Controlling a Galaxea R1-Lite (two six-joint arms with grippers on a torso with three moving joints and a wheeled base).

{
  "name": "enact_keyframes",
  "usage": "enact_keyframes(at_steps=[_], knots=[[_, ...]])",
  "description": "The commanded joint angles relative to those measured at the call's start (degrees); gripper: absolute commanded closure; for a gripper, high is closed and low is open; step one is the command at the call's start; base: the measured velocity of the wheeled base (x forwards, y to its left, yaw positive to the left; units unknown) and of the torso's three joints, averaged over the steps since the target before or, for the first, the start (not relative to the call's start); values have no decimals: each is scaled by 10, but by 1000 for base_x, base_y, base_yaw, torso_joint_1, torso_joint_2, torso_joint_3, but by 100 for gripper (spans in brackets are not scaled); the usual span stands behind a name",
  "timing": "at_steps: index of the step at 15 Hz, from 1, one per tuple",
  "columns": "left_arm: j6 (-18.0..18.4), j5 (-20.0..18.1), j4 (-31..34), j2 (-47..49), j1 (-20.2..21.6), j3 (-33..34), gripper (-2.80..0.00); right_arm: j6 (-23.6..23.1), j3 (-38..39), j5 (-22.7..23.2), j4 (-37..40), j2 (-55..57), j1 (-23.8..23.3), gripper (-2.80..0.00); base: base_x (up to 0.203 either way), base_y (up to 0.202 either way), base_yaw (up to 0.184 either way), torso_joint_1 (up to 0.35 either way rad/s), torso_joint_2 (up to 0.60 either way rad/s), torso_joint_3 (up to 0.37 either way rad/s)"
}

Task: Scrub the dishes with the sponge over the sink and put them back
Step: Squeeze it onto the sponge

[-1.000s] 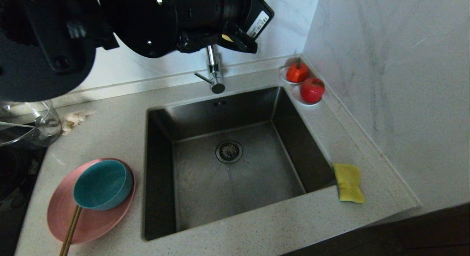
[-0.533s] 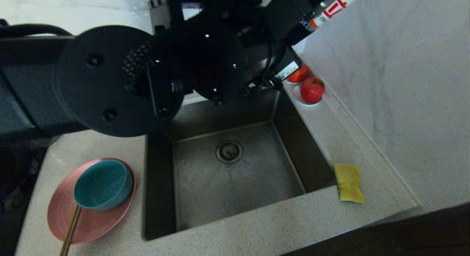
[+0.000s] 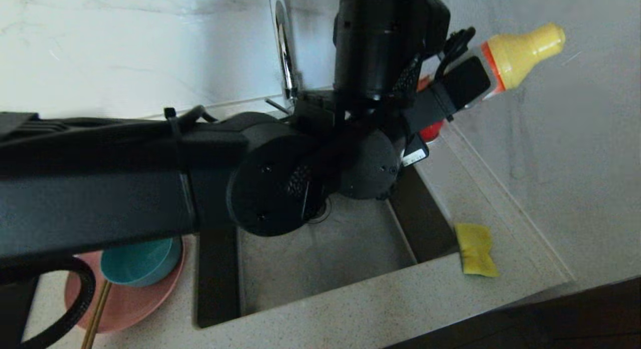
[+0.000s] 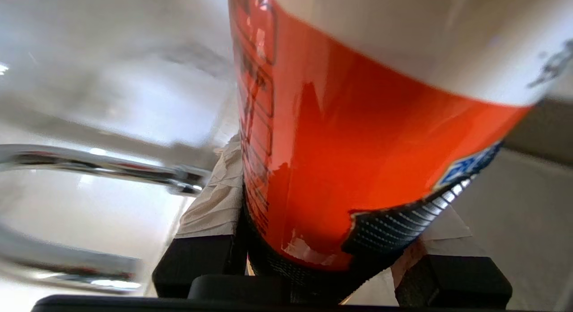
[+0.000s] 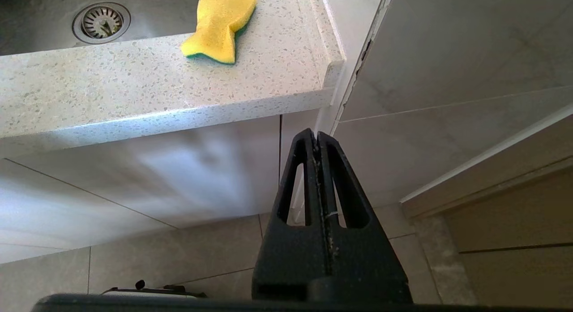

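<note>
- Left gripper [image 3: 463, 86]: closed around an orange-and-white detergent bottle [image 3: 521, 51] with a yellow neck, held tilted above the sink's [image 3: 320, 259] far right corner.
- Right gripper [image 5: 318, 137]: fingers pressed together, empty, parked below the speckled countertop [image 5: 134, 97].
- Sponge [image 3: 474, 250]: on the counter at the sink's right rim; probably light, soft and compressible, best pinched across its short sides.
- Pink plate [image 3: 127, 304]: left of the sink, bearing the teal bowl [image 3: 140, 261] and chopsticks [image 3: 96, 309]; likely rigid and slippery, so grip at the rim.
</note>
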Motion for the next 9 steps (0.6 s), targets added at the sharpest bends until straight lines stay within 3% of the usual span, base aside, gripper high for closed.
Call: enact_keyframes(at_steps=[1, 9], knots=[[5, 4, -6, 10, -1, 38, 0, -1, 0, 0, 0, 0, 0, 0, 0, 0, 0, 0, 0, 0], [13, 17, -53, 20, -9, 146, 0, -1, 0, 0, 0, 0, -1, 0, 0, 0, 0, 0, 0, 0]])
